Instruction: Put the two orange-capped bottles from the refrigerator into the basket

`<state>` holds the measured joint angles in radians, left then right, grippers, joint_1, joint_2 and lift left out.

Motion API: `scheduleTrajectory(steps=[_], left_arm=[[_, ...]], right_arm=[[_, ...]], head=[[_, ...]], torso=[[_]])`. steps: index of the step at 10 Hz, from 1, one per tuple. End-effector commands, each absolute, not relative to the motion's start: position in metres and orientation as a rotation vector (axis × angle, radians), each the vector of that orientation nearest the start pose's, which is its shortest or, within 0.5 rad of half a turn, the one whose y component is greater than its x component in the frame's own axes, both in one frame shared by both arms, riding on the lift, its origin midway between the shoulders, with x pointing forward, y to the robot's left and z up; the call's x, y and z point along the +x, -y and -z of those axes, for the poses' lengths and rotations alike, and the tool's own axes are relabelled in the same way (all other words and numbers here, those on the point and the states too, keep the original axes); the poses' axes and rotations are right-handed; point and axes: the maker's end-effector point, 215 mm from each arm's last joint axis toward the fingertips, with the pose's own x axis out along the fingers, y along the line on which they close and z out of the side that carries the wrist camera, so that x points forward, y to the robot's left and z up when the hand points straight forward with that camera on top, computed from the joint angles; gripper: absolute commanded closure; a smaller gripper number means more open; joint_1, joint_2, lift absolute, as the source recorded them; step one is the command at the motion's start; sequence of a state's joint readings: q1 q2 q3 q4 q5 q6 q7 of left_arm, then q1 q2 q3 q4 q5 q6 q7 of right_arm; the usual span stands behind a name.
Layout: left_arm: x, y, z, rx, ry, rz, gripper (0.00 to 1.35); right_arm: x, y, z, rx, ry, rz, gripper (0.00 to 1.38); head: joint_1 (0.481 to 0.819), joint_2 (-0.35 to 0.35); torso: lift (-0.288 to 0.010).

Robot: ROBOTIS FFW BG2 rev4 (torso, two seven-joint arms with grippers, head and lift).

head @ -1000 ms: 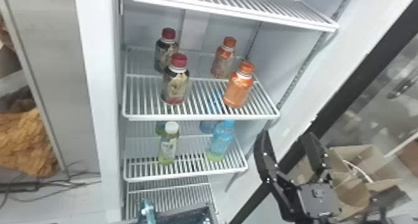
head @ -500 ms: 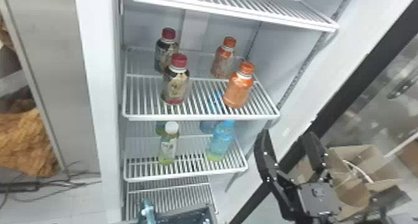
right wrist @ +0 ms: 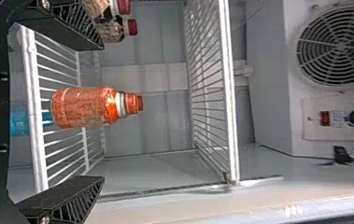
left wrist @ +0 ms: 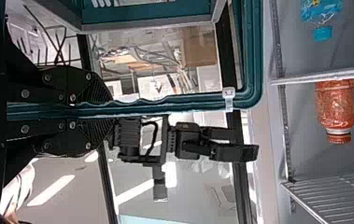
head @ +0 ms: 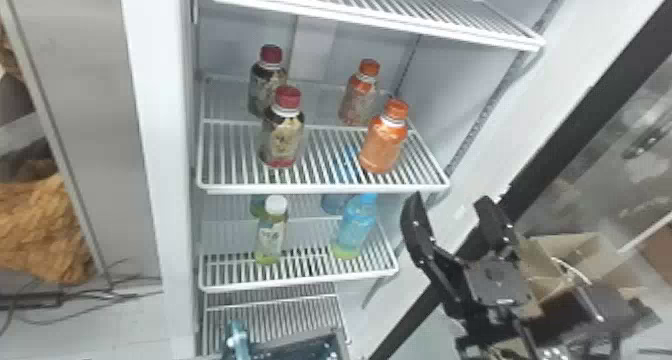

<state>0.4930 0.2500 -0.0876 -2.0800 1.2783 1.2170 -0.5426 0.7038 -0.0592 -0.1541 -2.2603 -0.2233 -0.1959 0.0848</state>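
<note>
Wire shelf (head: pixel 325 188), refrigerator: both orange-capped bottles (head: pixel 382 146) upright.
Head view: right gripper (head: pixel 449 201) wide open, empty; cardboard box (head: pixel 565 259) beyond. Left wrist view: left gripper (left wrist: pixel 109 111) clamped on basket (left wrist: pixel 188 102) rim. Right wrist view: fan (right wrist: pixel 340 44) above shelves.

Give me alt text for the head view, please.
Two orange-capped bottles stand on a refrigerator's wire shelf, right of two red-capped ones; green and blue bottles stand one shelf below. The robot's right gripper, open and empty, is at lower right, and the basket is at the bottom edge.
</note>
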Motion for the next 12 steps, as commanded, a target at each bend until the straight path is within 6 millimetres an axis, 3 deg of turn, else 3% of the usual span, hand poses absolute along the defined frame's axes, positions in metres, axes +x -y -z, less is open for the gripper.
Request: scheduleTrajectory(steps=[1, 7, 12], left_arm=[[0.186, 0.034, 0.338, -1.212, -0.969, 1.249, 1.21], [0.186, 0.035, 0.337, -1.211, -0.969, 1.253, 1.21], [0.188, 0.035, 0.337, -1.201, -0.967, 1.257, 1.21]], right_arm=[[0.405, 0.284, 0.247, 0.041, 0.155, -0.029, 0.05], [0.47, 0.293, 0.274, -0.056, 0.102, -0.047, 0.03], [0.514, 0.288, 0.272, -0.04, 0.144, -0.073, 0.03]], head=[[0.695, -0.35], [0.695, -0.35], [0.695, -0.35]], torso=[[-0.04], [-0.04], [-0.04]])
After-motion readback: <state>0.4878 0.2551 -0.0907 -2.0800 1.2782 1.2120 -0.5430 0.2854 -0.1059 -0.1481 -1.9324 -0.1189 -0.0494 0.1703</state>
